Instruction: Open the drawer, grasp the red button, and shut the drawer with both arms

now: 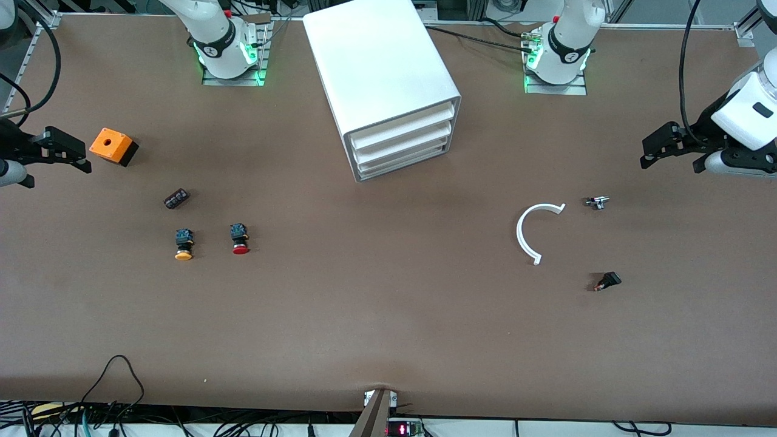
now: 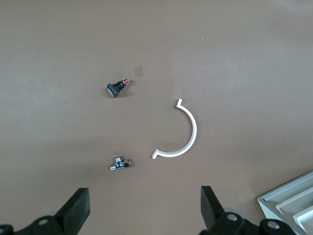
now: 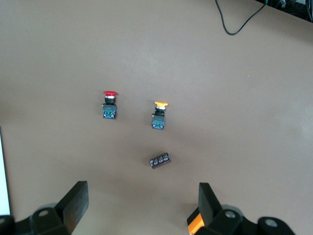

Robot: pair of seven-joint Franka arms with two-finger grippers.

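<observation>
The white drawer cabinet (image 1: 388,79) stands mid-table near the arms' bases, its three drawers (image 1: 403,142) shut; a corner of it shows in the left wrist view (image 2: 293,200). The red-capped button (image 1: 239,238) lies on the table toward the right arm's end, also in the right wrist view (image 3: 109,105). My right gripper (image 1: 79,155) hangs open and empty beside the orange box, with its fingers wide apart in its wrist view (image 3: 142,205). My left gripper (image 1: 648,152) hangs open and empty at the left arm's end (image 2: 144,210).
A yellow-capped button (image 1: 184,244) lies beside the red one. An orange box with a hole (image 1: 111,146) and a small dark part (image 1: 176,198) lie nearby. A white half-ring (image 1: 534,230), a small metal part (image 1: 597,202) and a small black part (image 1: 607,281) lie toward the left arm's end.
</observation>
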